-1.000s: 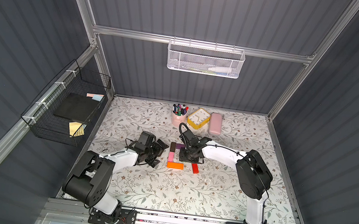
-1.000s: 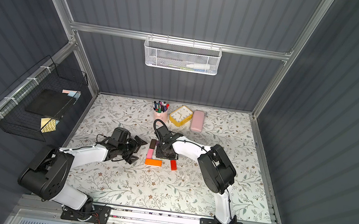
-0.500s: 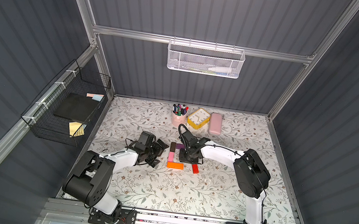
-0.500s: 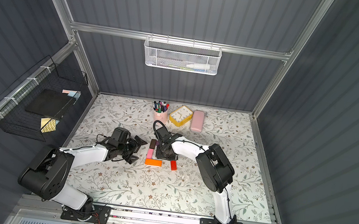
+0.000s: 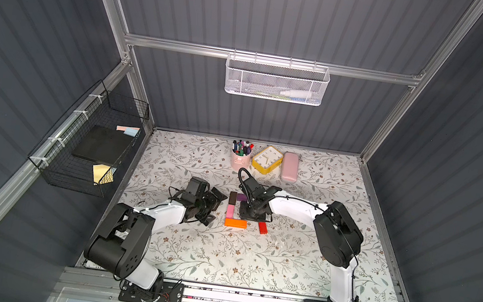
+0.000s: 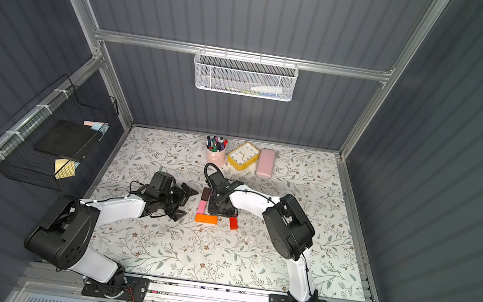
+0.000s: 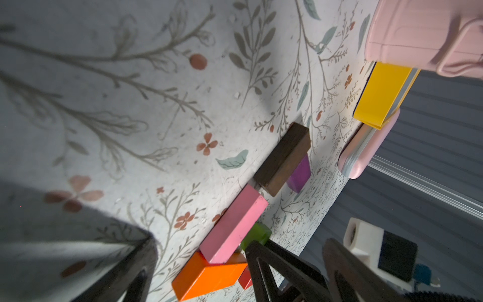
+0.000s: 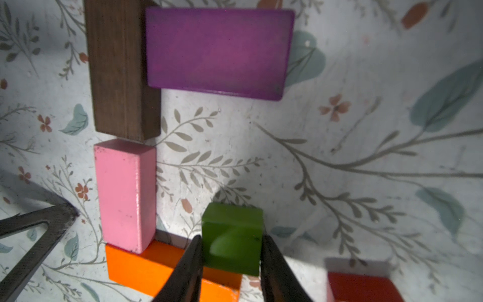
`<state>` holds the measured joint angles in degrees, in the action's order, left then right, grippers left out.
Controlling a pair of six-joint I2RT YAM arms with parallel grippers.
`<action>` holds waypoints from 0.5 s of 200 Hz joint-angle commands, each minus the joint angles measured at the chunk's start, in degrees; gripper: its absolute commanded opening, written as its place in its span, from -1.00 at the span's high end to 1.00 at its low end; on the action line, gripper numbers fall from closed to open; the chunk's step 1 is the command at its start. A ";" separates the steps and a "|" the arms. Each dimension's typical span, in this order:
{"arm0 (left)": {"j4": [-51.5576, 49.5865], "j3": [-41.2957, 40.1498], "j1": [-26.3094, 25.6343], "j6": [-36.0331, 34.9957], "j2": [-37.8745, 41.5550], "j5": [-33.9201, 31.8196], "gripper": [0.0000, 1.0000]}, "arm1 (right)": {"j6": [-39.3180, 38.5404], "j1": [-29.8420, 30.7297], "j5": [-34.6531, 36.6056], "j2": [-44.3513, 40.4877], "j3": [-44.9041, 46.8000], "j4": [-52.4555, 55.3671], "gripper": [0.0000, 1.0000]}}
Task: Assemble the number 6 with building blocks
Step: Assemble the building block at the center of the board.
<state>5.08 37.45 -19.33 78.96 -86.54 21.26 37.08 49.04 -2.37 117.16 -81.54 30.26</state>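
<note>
Fingers of the right gripper [image 8: 230,239] are pinched on 2 opposite sides of the green cube [image 8: 232,224], holding it just beside the orange bar [image 8: 146,269] and a small gap away from the pink block [image 8: 122,193]. Pink and the dark brown block [image 8: 120,70] lie end to end as 1 column, the purple block [image 8: 219,52] touches the brown one's side at its far end, the orange bar meets pink's near end, and the red block [image 5: 262,227] sits alone on the table [image 5: 218,252], near the bar on the robot's right. The left gripper [image 5: 214,207] hangs low on the column's other side, jaws spread wide with nothing between them.
</note>
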 commanded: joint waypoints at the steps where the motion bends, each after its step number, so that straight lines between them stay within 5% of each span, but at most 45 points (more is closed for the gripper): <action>1: -1.65 -0.43 0.35 -1.00 -0.55 -0.48 -0.99 | 0.45 0.27 -0.06 0.08 -1.17 1.52 0.26; 100: -0.89 -0.71 0.39 -1.00 -1.22 0.10 -0.99 | 3.61 0.35 -0.67 -0.21 -0.20 0.97 0.25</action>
<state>5.28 37.43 -19.33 78.96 -86.59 21.26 38.57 49.08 -2.50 117.16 -81.54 30.22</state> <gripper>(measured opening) 0.994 0.373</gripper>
